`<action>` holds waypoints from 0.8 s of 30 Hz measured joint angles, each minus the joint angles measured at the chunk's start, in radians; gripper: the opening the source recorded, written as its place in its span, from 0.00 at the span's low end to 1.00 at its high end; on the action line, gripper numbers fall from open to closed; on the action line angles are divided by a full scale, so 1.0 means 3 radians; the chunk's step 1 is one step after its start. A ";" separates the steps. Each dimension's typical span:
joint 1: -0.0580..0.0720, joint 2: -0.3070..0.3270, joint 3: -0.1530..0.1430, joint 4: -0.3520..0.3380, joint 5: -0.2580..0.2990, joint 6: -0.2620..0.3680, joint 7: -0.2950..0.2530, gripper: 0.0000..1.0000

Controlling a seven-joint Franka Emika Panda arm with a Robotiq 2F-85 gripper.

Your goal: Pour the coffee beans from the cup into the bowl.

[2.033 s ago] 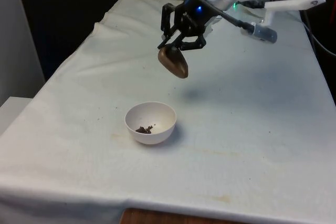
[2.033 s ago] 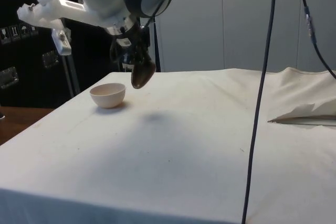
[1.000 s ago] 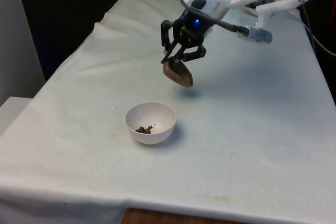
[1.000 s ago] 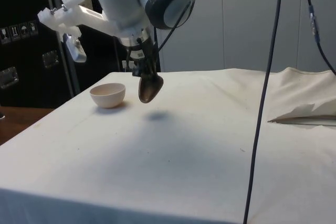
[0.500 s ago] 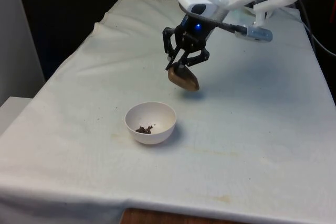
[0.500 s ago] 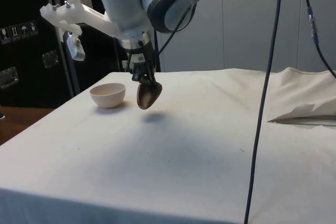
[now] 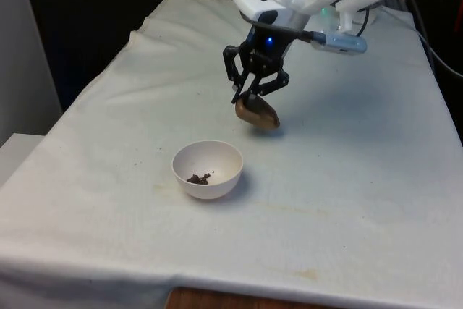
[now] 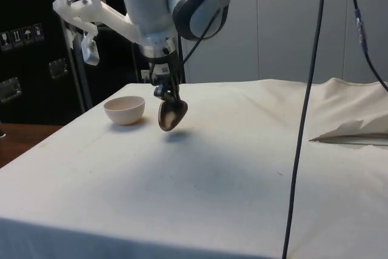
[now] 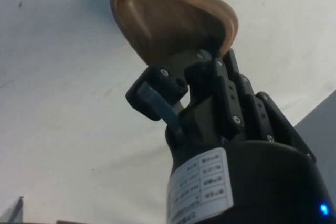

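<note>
Cup, brown, wooden-looking, pinched at its rim by the black gripper; fingers closed on the rim wall, one inside and one outside as the wrist view shows it. Cup hangs tilted, just above the surface, its shadow directly beneath; interior looks bare in the wrist view, no beans visible in it. A rim grip likely serves the tipping: it leaves the mouth free. White bowl sits at about 7 o'clock from the cup in the front view, near but apart, with a small dark heap of coffee beans on its floor; I judge the pour done and the cup on its way to being set down. Low height and spot clear of the bowl fit that reading. Room: open cloth all round the cup. Nearest surface edge lies at 9 o'clock in the front view, well apart; front edge at 6 o'clock, farther. A black cable hangs in the side view's foreground, well apart from the gripper.
</note>
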 measured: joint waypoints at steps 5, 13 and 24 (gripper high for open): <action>0.0000 0.0000 -0.0047 -0.0020 0.0137 0.0067 -0.0127 0.02; -0.0003 0.0003 -0.0110 -0.0043 0.0353 0.0153 -0.0327 0.02; -0.0007 0.0017 -0.0200 -0.0073 0.0783 0.0263 -0.0730 0.02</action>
